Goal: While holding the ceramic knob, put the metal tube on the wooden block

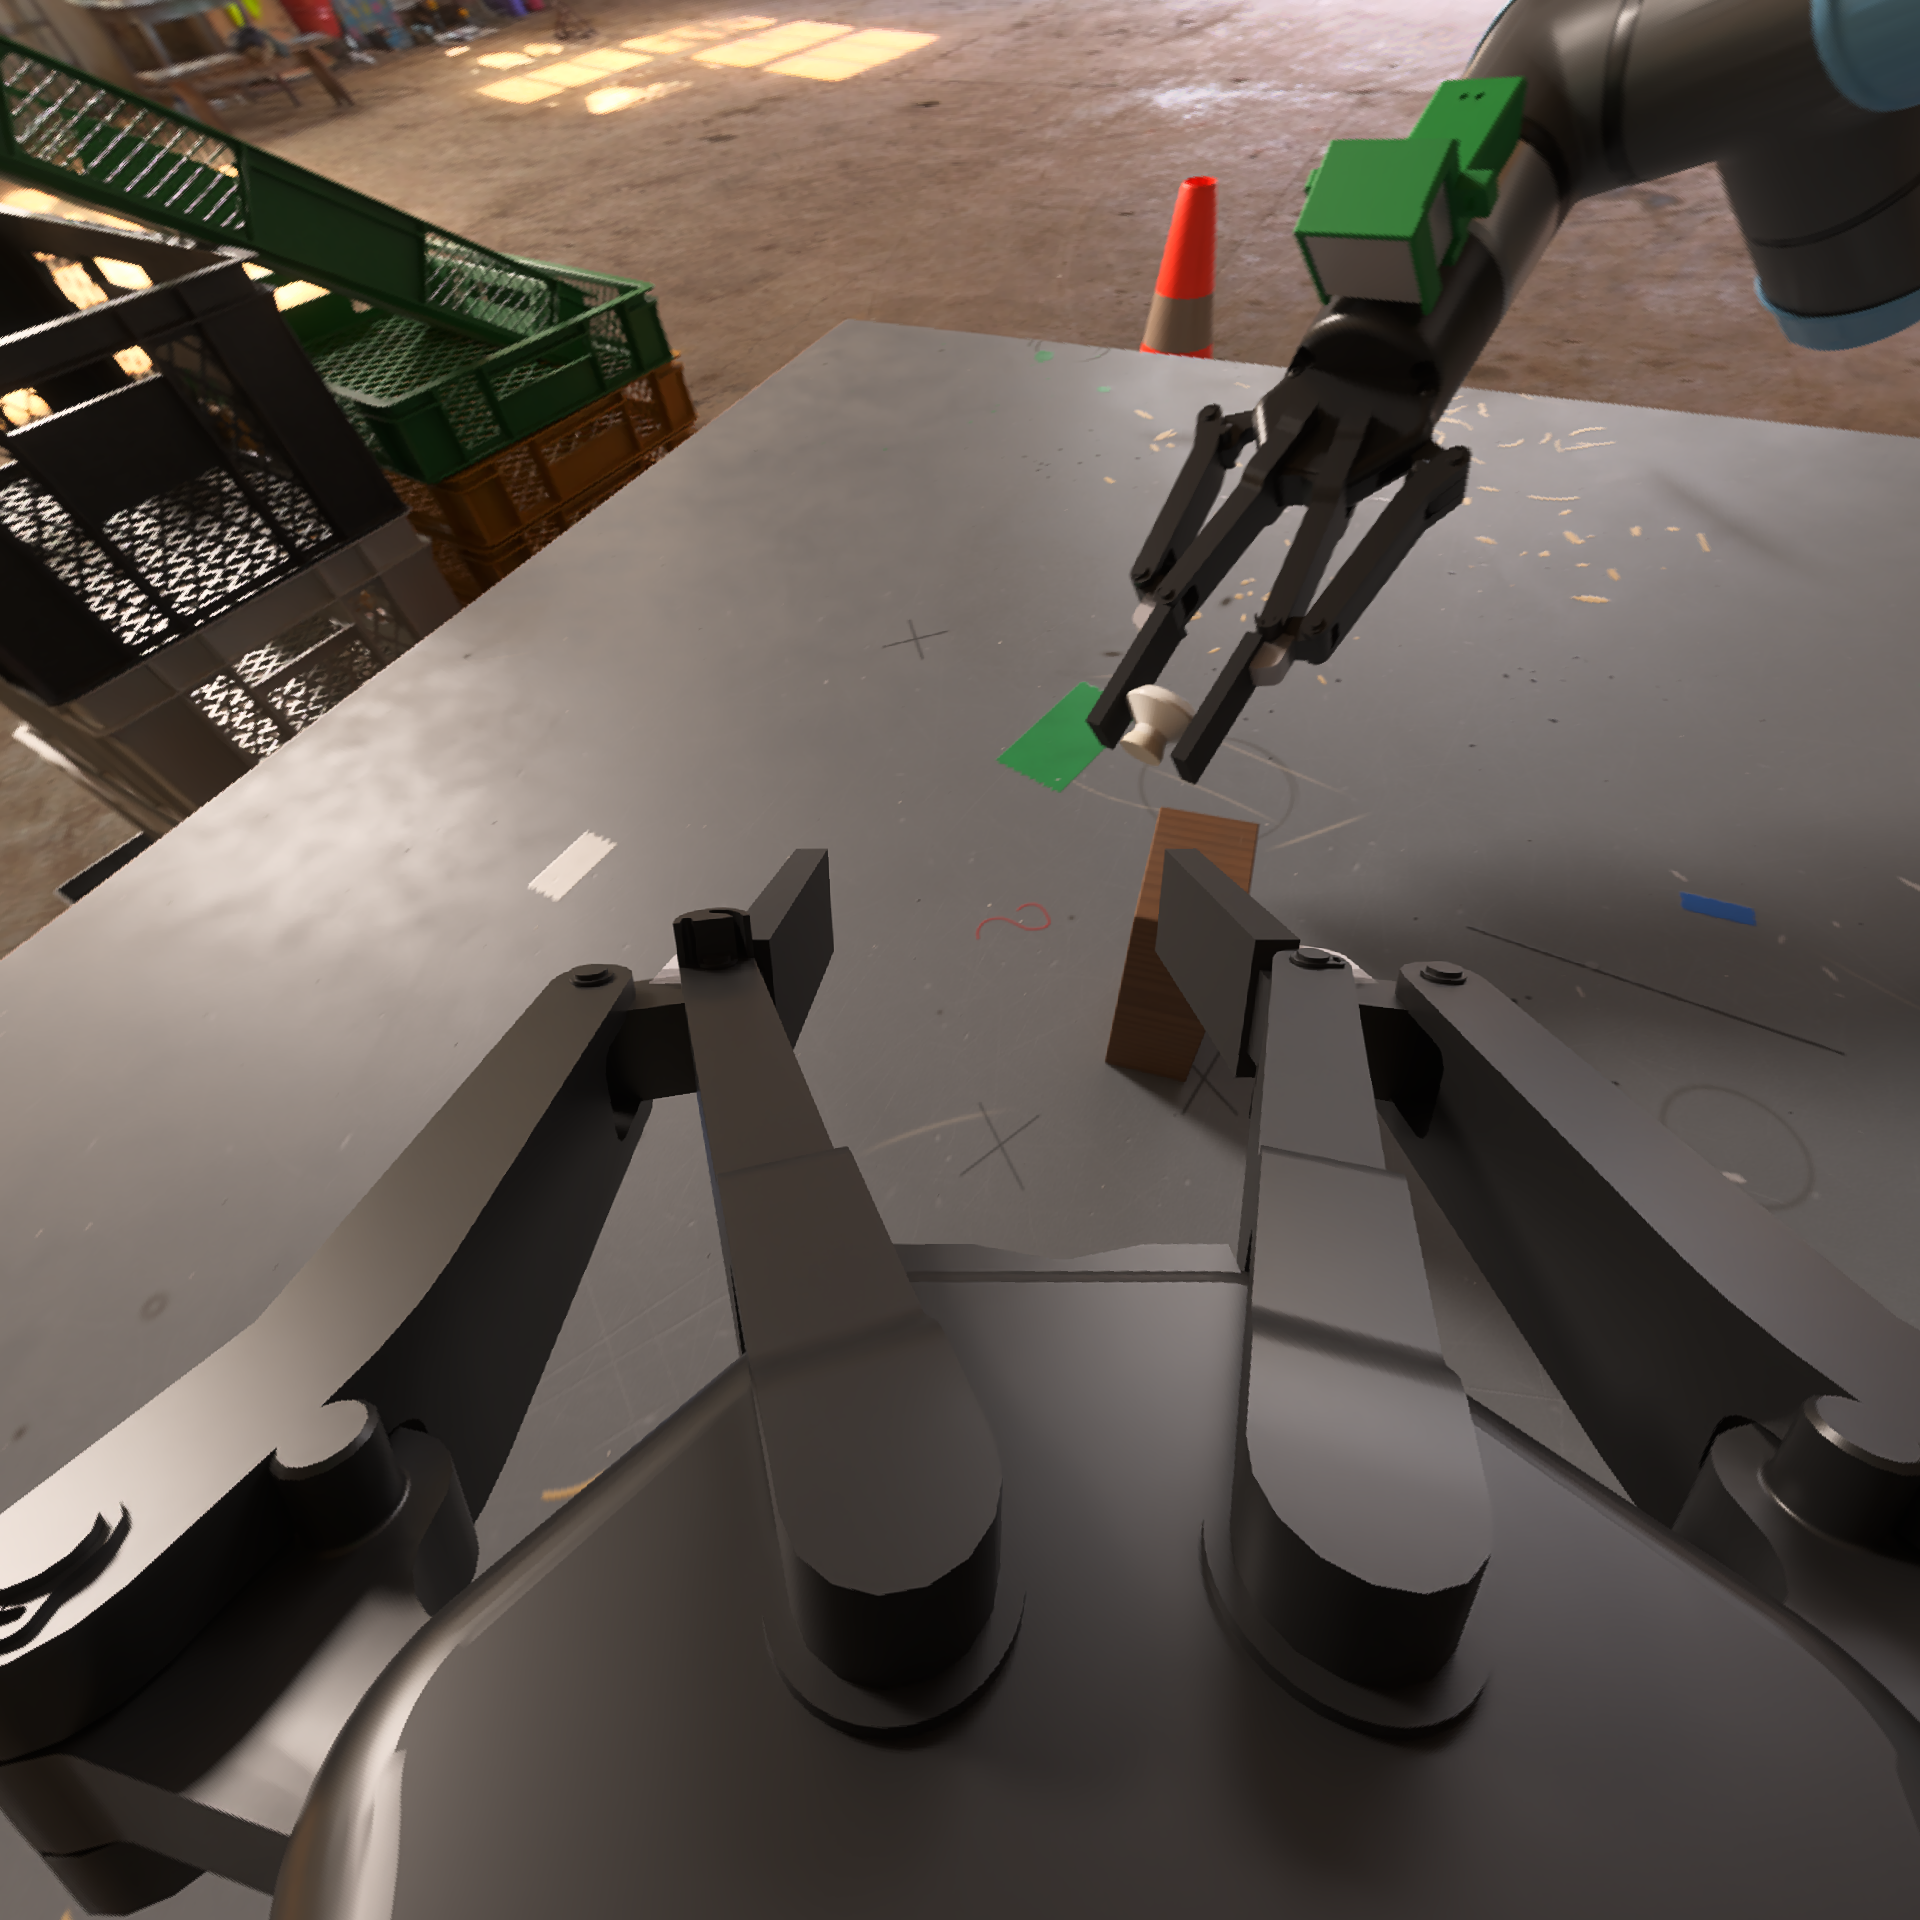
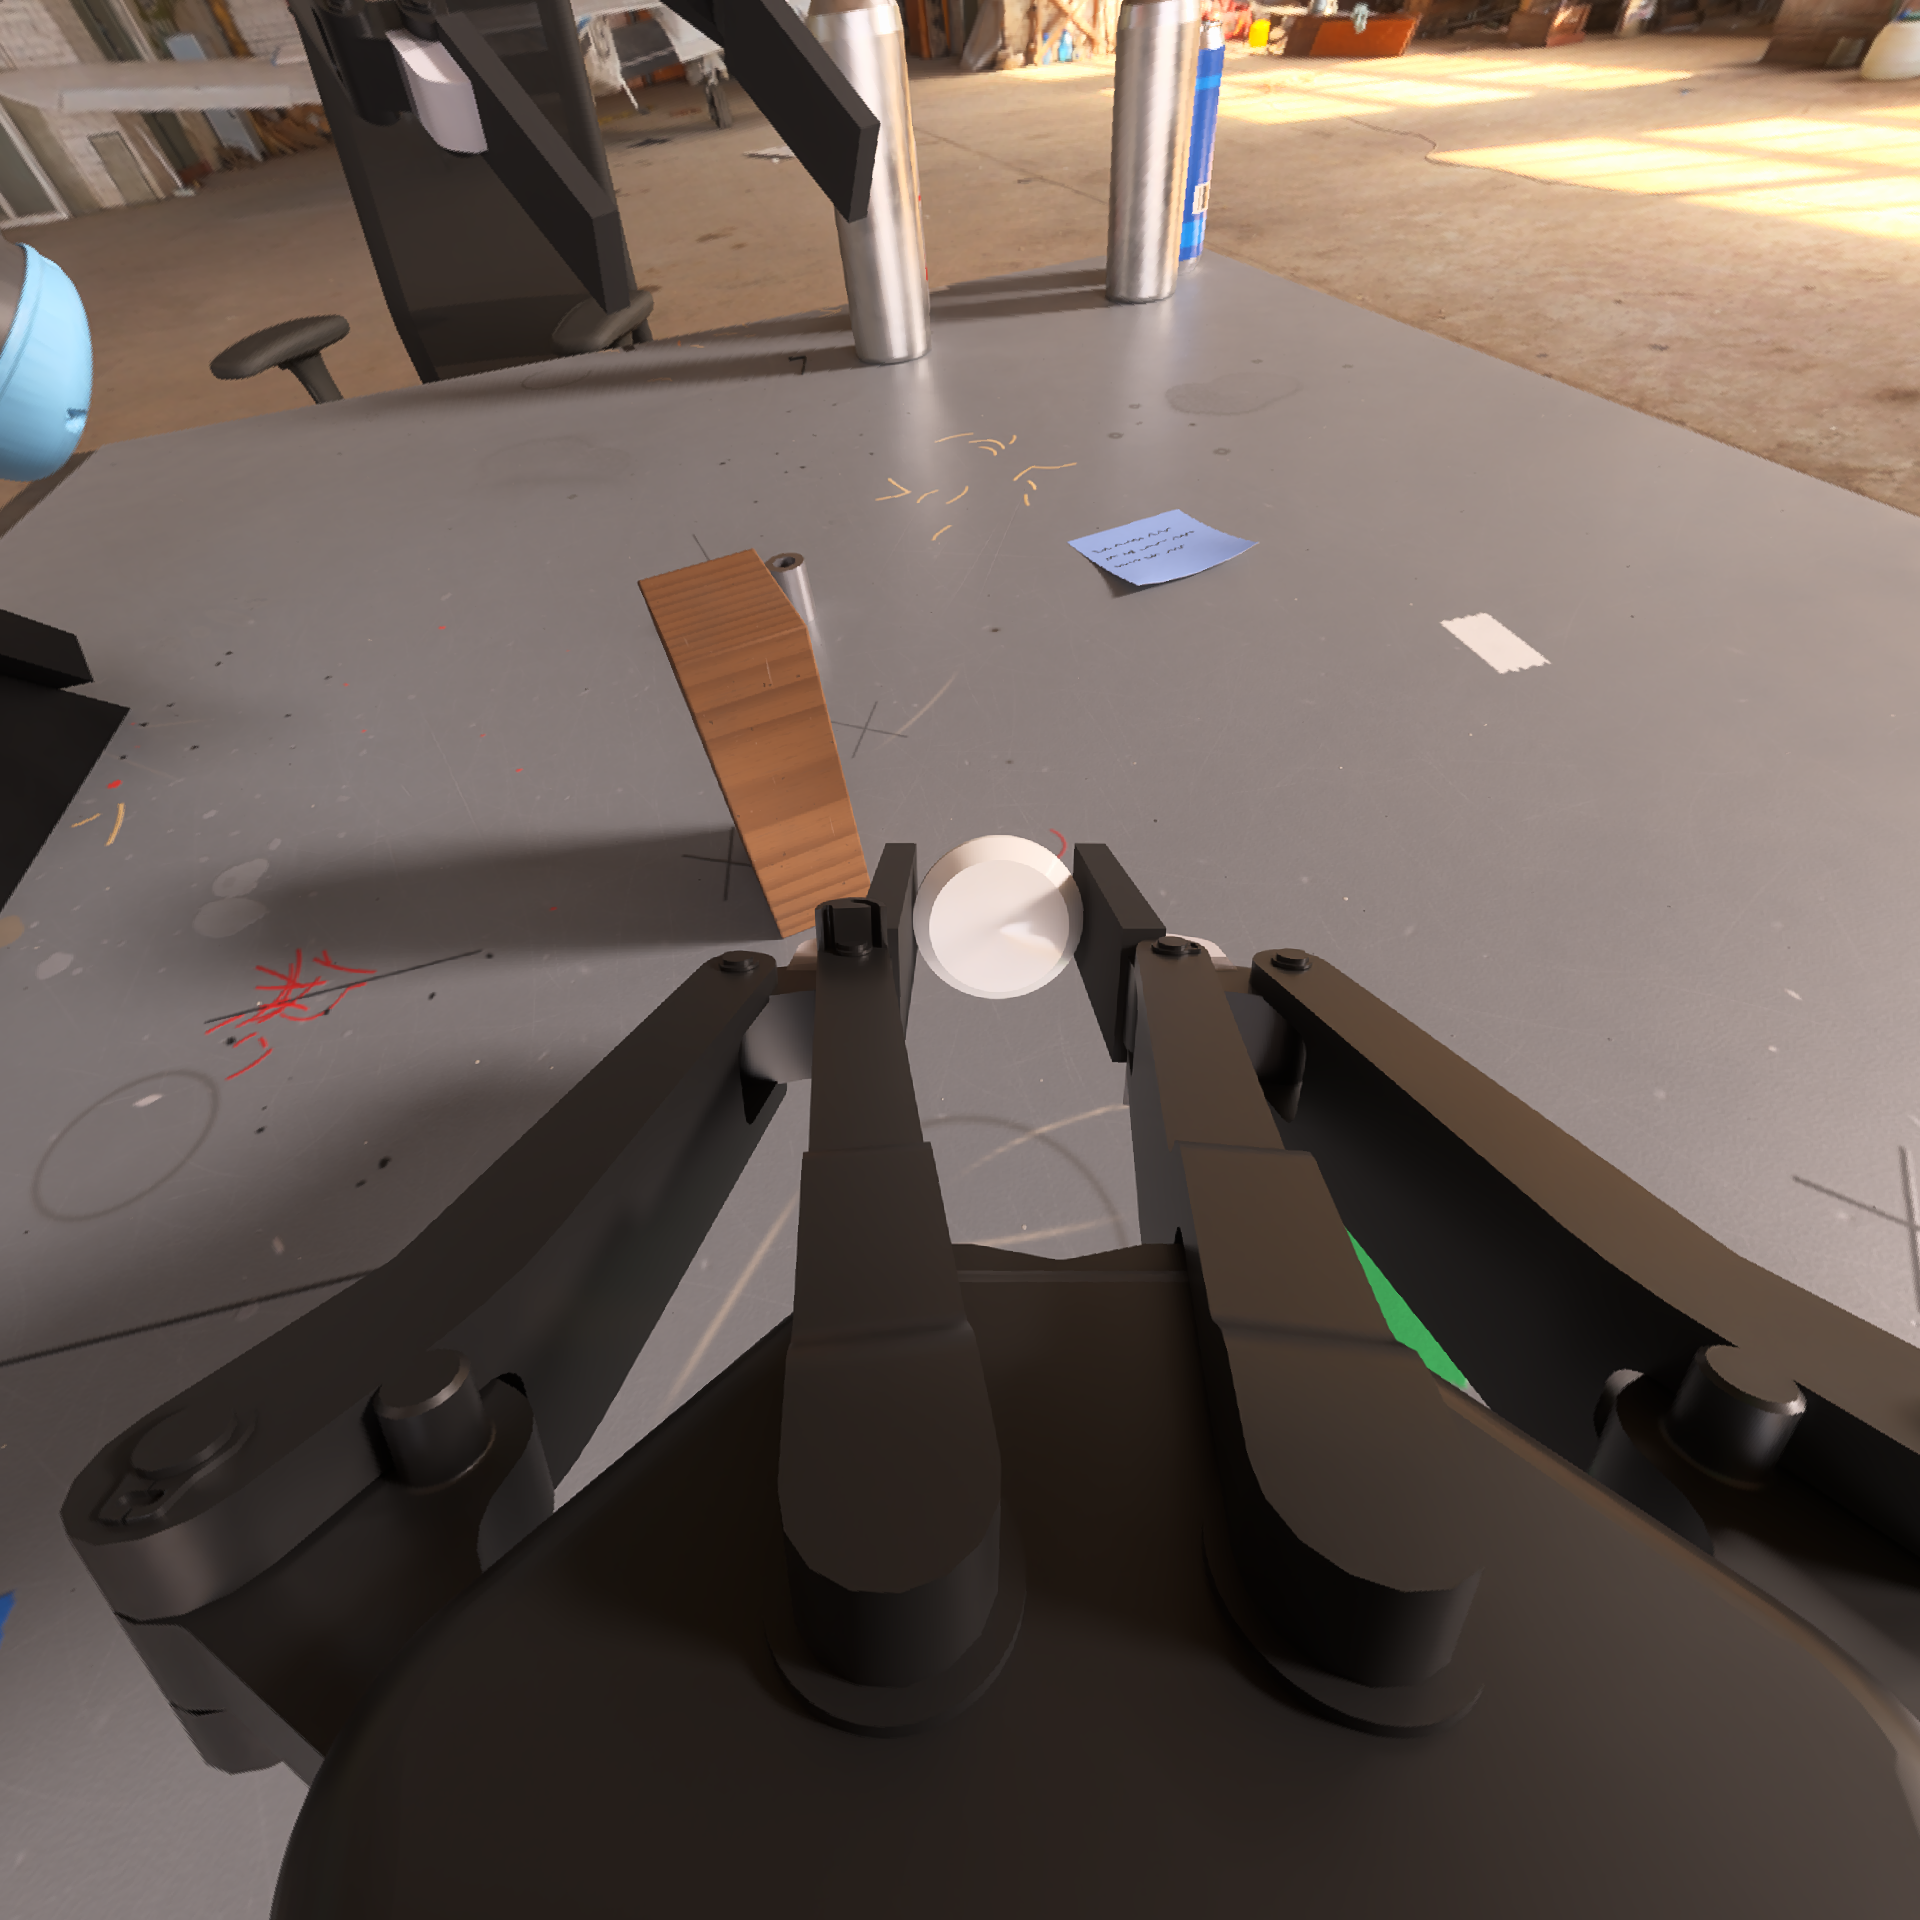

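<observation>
Holding the small white ceramic knob (image 2: 995,916) is your right gripper's (image 2: 995,883) only job now, and its two black fingers pinch the knob from both sides, up in the air just past one end of the long brown wooden block (image 2: 764,717). You keep it lifted there, I think, so it stays out of the way while your other arm works.

Your left gripper (image 1: 997,914) is spread wide with nothing in it, above the grey table (image 1: 623,727) beside the block (image 1: 1153,997). It looks ready to go down for the tube.

The short shiny metal tube (image 2: 792,584) stands on the table, a clear gap away from the block. It is not on top of the block yet.

Your right wrist view shows the tube, plus a blue paper note (image 2: 1158,549) off to one side of the block. Your left wrist view does not show the tube at all; the gripper itself hides it. Your left wrist view does show the knob (image 1: 1141,722) from the side and a flat green patch (image 1: 1055,740) on the table near the block.
</observation>
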You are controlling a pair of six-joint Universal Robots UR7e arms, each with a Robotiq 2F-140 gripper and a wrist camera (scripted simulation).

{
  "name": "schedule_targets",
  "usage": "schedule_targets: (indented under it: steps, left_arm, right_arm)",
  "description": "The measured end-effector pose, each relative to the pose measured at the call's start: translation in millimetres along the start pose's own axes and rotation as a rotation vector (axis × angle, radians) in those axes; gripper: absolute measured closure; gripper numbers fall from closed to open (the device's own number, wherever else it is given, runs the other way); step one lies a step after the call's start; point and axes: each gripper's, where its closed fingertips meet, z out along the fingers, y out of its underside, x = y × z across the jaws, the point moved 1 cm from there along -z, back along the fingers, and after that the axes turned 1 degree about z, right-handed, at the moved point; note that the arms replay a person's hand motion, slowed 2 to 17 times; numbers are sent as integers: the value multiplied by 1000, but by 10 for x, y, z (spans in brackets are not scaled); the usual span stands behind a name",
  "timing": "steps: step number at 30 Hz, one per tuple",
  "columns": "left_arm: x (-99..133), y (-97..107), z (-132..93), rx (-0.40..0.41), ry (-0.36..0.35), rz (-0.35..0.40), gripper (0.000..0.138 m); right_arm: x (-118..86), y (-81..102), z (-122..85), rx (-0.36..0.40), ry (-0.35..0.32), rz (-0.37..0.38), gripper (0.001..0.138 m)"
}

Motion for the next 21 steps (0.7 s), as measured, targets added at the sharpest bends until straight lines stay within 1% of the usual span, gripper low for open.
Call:
schedule_targets:
  steps: [6, 11, 15, 21]
  left_arm:
    - [-133, 194, -145, -18, -65, -50, 55]
    - [-212, 382, -230, -26, -100, -103, 55]
    - [-246, 530, -269, -23, -111, -149, 56]
    - [-259, 759, -282, -22, -109, -214, 57]
  right_arm:
    - [3, 7, 4, -5, 1, -1, 99]
    - [3, 11, 12, -9, 3, -3, 99]
    - [-2, 11, 20, -12, 1, -3, 99]
    - [-13, 9, 31, -14, -4, -7, 99]
